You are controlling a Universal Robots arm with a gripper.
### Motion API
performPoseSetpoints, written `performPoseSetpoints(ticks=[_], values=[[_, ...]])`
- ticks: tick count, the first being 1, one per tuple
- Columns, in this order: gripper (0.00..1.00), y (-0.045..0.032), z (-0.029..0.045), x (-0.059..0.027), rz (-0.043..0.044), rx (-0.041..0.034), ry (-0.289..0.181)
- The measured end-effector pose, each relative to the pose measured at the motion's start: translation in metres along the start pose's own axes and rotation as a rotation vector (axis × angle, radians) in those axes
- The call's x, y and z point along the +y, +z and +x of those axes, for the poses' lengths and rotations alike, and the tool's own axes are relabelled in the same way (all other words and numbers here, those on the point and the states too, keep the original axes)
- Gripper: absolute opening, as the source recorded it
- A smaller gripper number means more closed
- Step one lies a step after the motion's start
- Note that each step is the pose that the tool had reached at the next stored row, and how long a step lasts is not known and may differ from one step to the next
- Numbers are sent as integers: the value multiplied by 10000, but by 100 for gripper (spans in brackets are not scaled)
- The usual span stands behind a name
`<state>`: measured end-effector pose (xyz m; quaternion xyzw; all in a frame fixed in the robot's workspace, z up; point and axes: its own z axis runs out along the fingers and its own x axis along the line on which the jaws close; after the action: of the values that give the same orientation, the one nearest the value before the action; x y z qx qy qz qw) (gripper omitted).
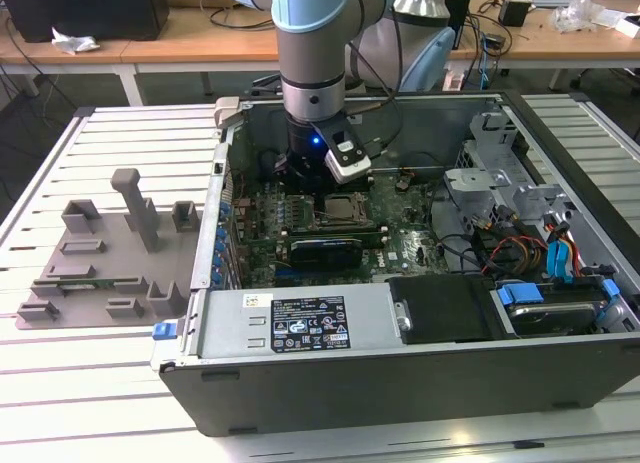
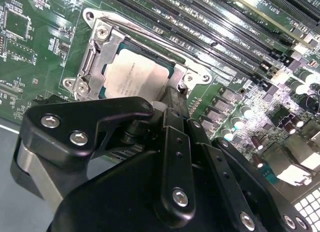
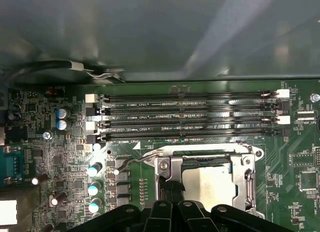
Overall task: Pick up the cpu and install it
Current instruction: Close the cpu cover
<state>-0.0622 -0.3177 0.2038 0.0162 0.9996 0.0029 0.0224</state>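
- Jaws are down at the socket (image 2: 92, 61), dark tips right at one edge of the cpu (image 2: 135, 76). They are shut; can't tell if they touch the chip.
- Nothing seen carried in the jaws. In both wrist views the cpu lies flat inside the socket, silvery top up, metal frame around it.
- Judgement: pick-up and placing look done, and the chip looks seated square in the socket.
- Likely left: locking it in. A thin wire lever (image 3: 131, 163) sits just beside the socket; can't tell if it is latched.
- Memory slots (image 3: 185, 117) run in rows just beside the socket.
- Long black card (image 1: 325, 251) is near the socket, on the same board.
- Arm (image 1: 315, 63) stands straight above the socket, reaching into the open computer case (image 1: 400, 373).
- Grey parts tray (image 1: 100, 273) is on the table (image 1: 80, 383), well apart from the socket, outside the case.
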Motion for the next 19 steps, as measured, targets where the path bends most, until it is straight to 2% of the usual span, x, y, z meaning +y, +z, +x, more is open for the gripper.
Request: performPoseSetpoints(ticks=[19], values=[[11,8,-50,4,-15,-1,-265]])
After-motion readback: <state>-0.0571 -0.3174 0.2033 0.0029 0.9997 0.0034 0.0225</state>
